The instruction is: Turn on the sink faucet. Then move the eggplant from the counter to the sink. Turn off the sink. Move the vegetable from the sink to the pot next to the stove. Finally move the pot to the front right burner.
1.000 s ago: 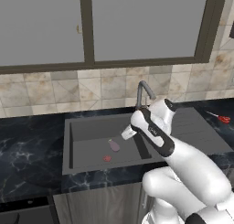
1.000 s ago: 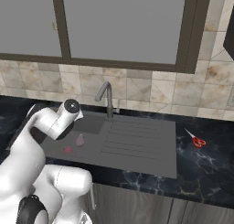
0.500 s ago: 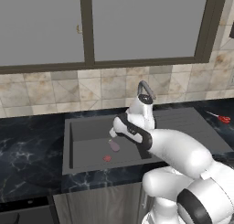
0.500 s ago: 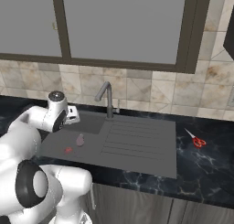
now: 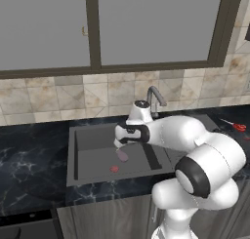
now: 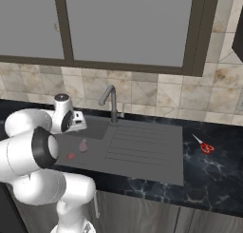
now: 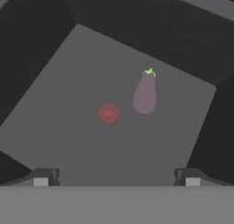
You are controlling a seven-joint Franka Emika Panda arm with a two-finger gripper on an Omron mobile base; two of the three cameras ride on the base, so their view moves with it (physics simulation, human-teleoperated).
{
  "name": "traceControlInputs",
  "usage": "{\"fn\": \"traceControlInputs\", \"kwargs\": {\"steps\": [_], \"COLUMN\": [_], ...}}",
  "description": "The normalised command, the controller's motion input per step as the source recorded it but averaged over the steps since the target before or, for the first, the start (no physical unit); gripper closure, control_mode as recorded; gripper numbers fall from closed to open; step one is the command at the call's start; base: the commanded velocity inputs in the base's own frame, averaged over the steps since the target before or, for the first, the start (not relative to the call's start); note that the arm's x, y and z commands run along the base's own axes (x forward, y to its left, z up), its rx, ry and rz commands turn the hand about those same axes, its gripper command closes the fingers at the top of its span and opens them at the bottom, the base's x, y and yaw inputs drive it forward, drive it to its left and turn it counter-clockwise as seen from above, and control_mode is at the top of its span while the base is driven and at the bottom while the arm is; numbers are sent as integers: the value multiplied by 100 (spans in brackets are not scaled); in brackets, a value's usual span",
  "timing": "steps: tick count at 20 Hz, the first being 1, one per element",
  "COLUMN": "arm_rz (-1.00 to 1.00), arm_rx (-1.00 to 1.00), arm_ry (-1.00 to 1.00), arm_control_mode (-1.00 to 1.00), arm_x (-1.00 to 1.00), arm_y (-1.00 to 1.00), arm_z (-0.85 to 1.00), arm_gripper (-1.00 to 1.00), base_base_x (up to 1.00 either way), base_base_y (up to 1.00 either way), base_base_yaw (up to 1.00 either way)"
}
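The purple eggplant (image 7: pixel 145 94) lies on the sink floor, stem up in the hand view, just right of the red drain (image 7: pixel 108 113). My gripper (image 7: pixel 116 179) hangs open above the basin, fingertips wide apart and holding nothing, with the eggplant well below it. From the left base the hand (image 5: pixel 128 134) hovers over the eggplant (image 5: pixel 122 155) in the sink (image 5: pixel 93 138). In the right base view the eggplant (image 6: pixel 83 145) rests below the hand (image 6: pixel 72 121). The faucet (image 5: pixel 154 96) stands behind the basin with no stream showing.
The sink's ribbed drainboard (image 6: pixel 142 146) extends right of the basin. Red scissors (image 6: pixel 204 145) lie on the dark marble counter at the far right. A tiled wall and a window rise behind the faucet (image 6: pixel 110 101).
The arm has swung left from beside the faucet, so the hand now hovers over the basin above the eggplant. The eggplant has not moved.
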Motion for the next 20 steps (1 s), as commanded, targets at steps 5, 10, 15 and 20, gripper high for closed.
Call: {"fn": "traceControlInputs", "kwargs": {"steps": [5,10,15,20], "arm_rz": [-6,-7,-9,-10], "arm_rx": [-5,-4,-3,-3], "arm_ry": [13,10,8,9], "arm_control_mode": [-100,-100,-100,-100], "arm_x": [58,53,44,28], "arm_y": [0,0,0,0], "arm_z": [-24,-28,-42,-43], "arm_gripper": [-100,-100,-100,-100], "base_base_x": [0,0,0,0], "base_base_y": [0,0,0,0], "base_base_yaw": [0,0,0,0]}}
